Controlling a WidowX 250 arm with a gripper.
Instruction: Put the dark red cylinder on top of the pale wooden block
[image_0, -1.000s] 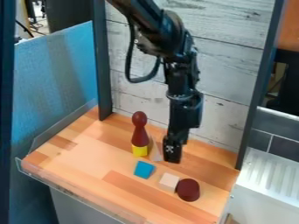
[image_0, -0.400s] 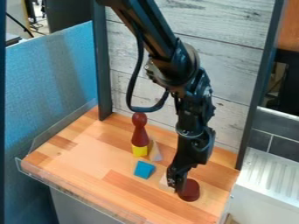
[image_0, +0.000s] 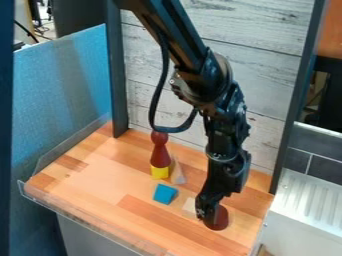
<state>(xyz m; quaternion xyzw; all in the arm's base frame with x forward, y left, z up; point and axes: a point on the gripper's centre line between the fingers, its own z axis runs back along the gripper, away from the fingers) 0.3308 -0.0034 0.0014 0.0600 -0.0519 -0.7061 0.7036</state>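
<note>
The gripper (image_0: 208, 216) hangs low over the right part of the wooden table, right at the dark red round block (image_0: 221, 219) and partly in front of it. Just left of it lies a pale wooden block (image_0: 190, 206), its right side hidden behind the gripper. A blue block (image_0: 164, 194) lies farther left. Behind that, a dark red pin-shaped piece (image_0: 159, 152) stands upright on a yellow block (image_0: 159, 172), with a pale pointed block (image_0: 178, 173) beside it on the right.
A clear raised rim (image_0: 87, 220) runs along the table's front left edge. White plank boards (image_0: 267, 65) rise behind the table between dark posts. A white ribbed surface (image_0: 307, 205) lies to the right, past the table's edge.
The gripper has come forward and down from beside the pale pointed block to the dark red round block, lately shifting slightly right. The blocks look unmoved.
</note>
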